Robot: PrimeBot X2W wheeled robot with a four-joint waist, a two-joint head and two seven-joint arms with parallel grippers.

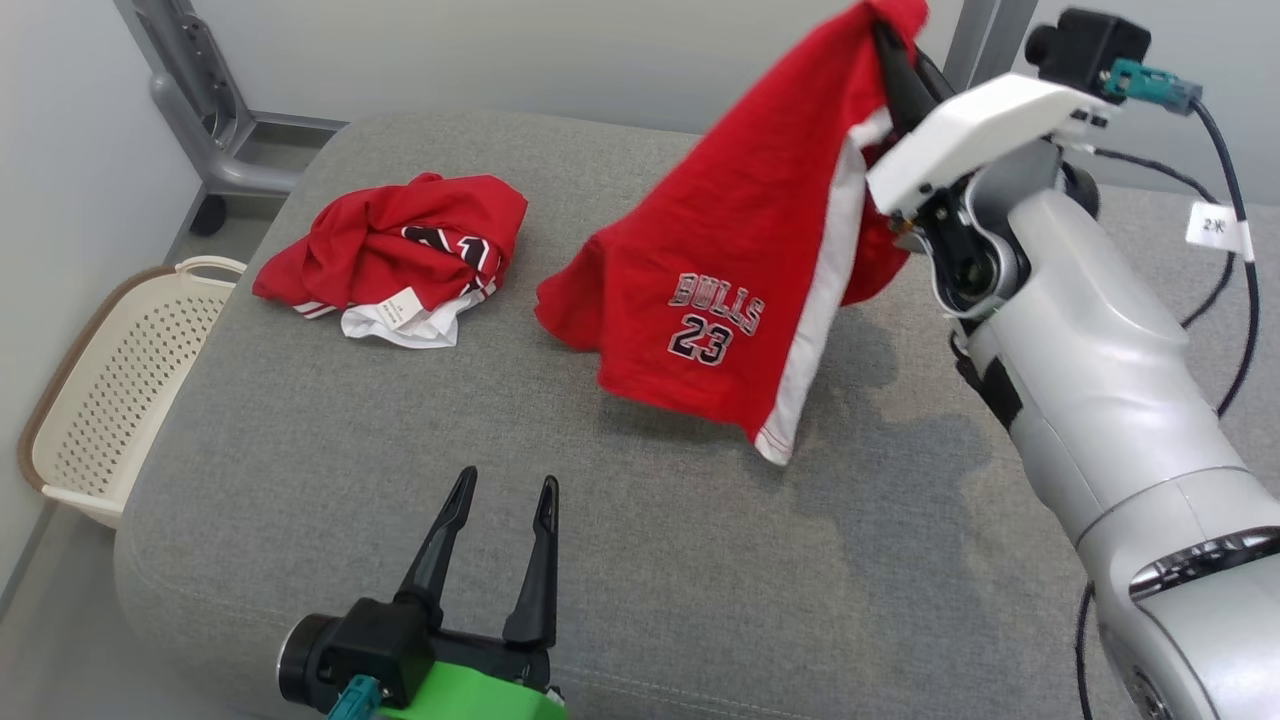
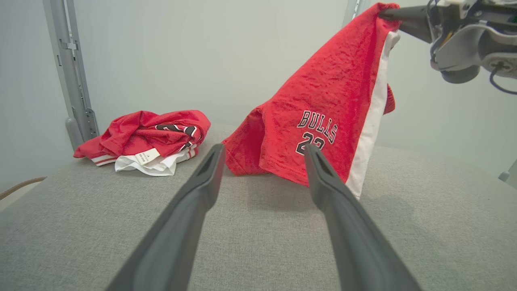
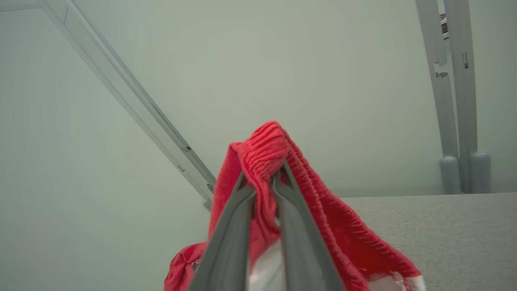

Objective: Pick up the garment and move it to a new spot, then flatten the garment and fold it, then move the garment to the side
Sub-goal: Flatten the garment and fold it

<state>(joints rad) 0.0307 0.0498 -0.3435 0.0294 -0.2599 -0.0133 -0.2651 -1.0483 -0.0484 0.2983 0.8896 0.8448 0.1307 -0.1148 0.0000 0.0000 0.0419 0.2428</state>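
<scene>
Carrying the red knit shorts with a white side stripe and "BULLS 23" print (image 1: 740, 250) calls for a firm pinch. The right gripper (image 3: 263, 182) is clamped on their ribbed waistband, high over the grey fabric cushion (image 1: 300, 470), and the lowest hem hangs at or just above the surface; I cannot tell which. I would lift a little more before travelling so nothing drags, then lower slowly onto bare cushion. The left gripper (image 1: 508, 482) sits low near the front edge, fingers apart and empty, well placed to take a second corner. Counted: two grippers, two red garments (the other a crumpled red-and-white heap (image 1: 400, 250)), and one cream perforated plastic basket (image 1: 110, 400).
</scene>
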